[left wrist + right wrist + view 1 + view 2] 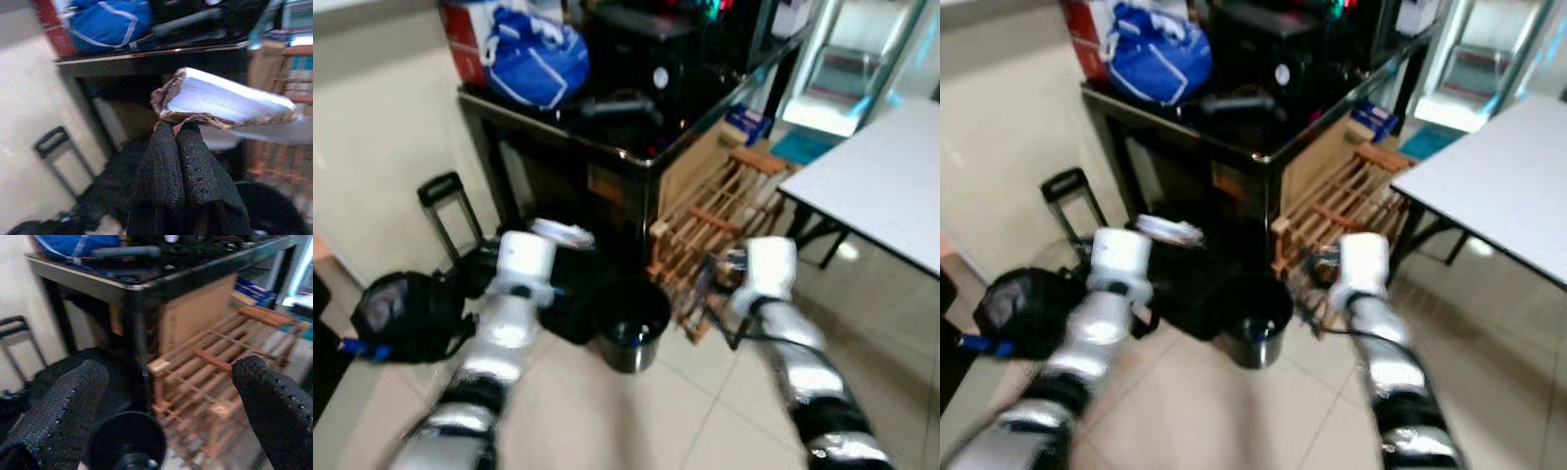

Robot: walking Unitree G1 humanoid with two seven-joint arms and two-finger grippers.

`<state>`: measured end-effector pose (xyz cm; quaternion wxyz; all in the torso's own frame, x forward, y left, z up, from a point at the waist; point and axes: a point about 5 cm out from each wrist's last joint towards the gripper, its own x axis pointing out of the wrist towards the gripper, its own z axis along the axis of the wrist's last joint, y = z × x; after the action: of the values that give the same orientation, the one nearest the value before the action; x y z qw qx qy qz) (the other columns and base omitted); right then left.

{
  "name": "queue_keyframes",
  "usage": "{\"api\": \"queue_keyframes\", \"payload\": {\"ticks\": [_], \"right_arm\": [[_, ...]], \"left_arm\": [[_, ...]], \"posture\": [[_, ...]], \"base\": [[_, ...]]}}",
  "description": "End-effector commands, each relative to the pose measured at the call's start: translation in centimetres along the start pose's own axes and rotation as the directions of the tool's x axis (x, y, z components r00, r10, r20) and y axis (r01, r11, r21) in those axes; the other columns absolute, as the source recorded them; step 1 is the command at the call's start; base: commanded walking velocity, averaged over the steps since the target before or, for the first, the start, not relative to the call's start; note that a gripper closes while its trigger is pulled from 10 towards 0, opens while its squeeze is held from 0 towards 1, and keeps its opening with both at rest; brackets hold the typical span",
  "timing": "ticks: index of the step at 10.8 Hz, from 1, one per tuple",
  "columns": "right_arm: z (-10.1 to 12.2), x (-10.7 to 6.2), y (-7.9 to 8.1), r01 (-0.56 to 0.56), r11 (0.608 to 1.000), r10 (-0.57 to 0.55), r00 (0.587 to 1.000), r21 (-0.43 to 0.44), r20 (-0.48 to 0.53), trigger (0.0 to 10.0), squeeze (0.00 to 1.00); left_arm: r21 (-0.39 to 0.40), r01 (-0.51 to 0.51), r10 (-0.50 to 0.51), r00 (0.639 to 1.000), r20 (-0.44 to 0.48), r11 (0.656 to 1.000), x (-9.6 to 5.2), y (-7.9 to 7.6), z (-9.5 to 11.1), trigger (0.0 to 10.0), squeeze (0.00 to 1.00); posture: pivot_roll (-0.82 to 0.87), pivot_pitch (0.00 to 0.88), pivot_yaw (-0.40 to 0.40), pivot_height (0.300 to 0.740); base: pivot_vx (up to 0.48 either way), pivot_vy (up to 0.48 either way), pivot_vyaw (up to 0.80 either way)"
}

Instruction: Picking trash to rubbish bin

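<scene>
My left gripper [174, 128] is shut on a flattened silver wrapper [230, 100] with torn brown edges. In the left eye view the wrapper [563, 233] hangs left of and above a round black rubbish bin [632, 323] on the floor, whose opening also appears in the right wrist view as the bin [128, 440]. My right gripper [171, 406] is open with nothing between its fingers [63, 416], and it hovers just right of the bin. The head views are blurred.
A black table [636, 147] carrying a blue bag [536, 54] and dark gear stands behind the bin. A wooden rack [724, 215] leans on its right side. A white table [881, 186] is at right, with a black backpack [406, 313] and a trolley handle [445, 196] at left.
</scene>
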<state>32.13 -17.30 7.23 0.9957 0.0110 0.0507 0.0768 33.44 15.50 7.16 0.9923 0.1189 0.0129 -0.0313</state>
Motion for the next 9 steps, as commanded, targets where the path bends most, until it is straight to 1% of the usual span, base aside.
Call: {"api": "queue_keyframes", "payload": {"ticks": [1,5,9], "right_arm": [[0.40,0.35,0.82,-0.024,1.000,0.024,1.000,0.006,0.014,10.0,0.00],[0.03,0.21,1.02,-0.033,0.999,0.033,0.999,0.002,0.002,10.0,0.00],[-0.11,0.19,0.93,-0.033,0.999,0.033,0.999,0.001,-0.005,10.0,0.00]], "left_arm": [[0.021,-0.037,0.037,0.999,-0.003,0.999,0.05,1.53,-0.01,10.0,0.00],[0.024,-0.029,0.030,0.999,-0.018,0.999,-0.21,1.38,-0.48,10.0,0.00],[0.029,-0.022,0.022,1.000,-0.014,0.999,-0.12,1.39,-0.35,10.0,0.00]], "posture": [[0.00,0.015,0.026,0.740],[0.00,0.009,0.031,0.740],[0.00,0.000,0.036,0.740]], "base": [[0.349,0.000,0.00],[0.346,0.000,0.00],[0.348,0.000,0.00]]}}
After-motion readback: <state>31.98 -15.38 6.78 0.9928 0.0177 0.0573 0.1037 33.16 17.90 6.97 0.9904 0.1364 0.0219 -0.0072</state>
